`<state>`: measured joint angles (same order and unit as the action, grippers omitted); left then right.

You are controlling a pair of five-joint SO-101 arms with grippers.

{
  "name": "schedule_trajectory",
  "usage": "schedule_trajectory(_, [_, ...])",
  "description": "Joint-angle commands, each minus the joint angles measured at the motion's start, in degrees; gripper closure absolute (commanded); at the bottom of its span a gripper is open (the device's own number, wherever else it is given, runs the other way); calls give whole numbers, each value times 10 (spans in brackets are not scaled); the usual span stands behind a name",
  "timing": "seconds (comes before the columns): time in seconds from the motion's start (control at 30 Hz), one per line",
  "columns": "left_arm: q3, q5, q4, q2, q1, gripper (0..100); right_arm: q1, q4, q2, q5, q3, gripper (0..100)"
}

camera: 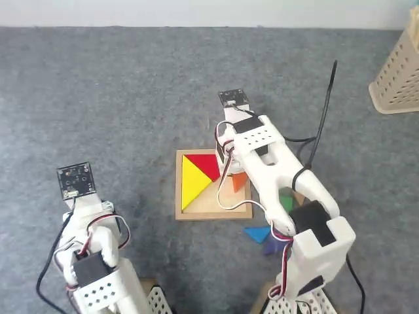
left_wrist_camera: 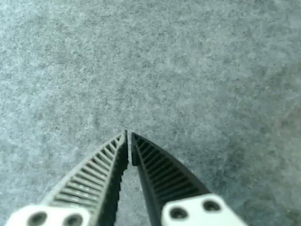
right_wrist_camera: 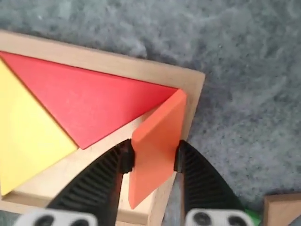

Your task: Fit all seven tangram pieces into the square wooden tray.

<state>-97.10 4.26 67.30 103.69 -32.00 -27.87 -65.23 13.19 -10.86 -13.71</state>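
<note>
The square wooden tray [camera: 196,212] lies mid-table and holds a yellow triangle [camera: 192,182] and a red triangle [camera: 206,164]. My right gripper [right_wrist_camera: 151,157] is shut on an orange piece [right_wrist_camera: 155,147], held tilted over the tray's [right_wrist_camera: 190,89] right side with one corner against the red triangle [right_wrist_camera: 89,103] beside the yellow triangle [right_wrist_camera: 23,136]. In the high view the orange piece [camera: 239,181] peeks out under the right arm. Blue [camera: 258,232], purple [camera: 272,246] and green [camera: 286,201] pieces lie on the carpet right of the tray. My left gripper [left_wrist_camera: 128,135] is shut and empty over bare carpet at the near left.
Grey carpet covers the whole table. A beige perforated basket [camera: 399,69] stands at the far right edge. A black cable [camera: 322,118] rises behind the right arm. A wooden corner [right_wrist_camera: 282,209] shows near the right gripper's fingers.
</note>
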Motion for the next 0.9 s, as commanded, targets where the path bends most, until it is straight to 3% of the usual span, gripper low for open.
schedule_trajectory(0.0, [5, -9, 4, 4, 2, 987, 9, -6, -41, 14, 30, 861])
schedule_trajectory(0.13, [5, -9, 4, 4, 2, 987, 8, -20, -66, 15, 29, 816])
schedule_trajectory(0.47, [5, -9, 4, 4, 2, 987, 7, -16, -69, 30, 28, 820])
schedule_trajectory(0.7, [5, -9, 4, 4, 2, 987, 7, -15, -73, 30, 28, 993])
schedule_trajectory(0.87, [5, -9, 4, 4, 2, 987, 4, 0, -74, 51, 18, 991])
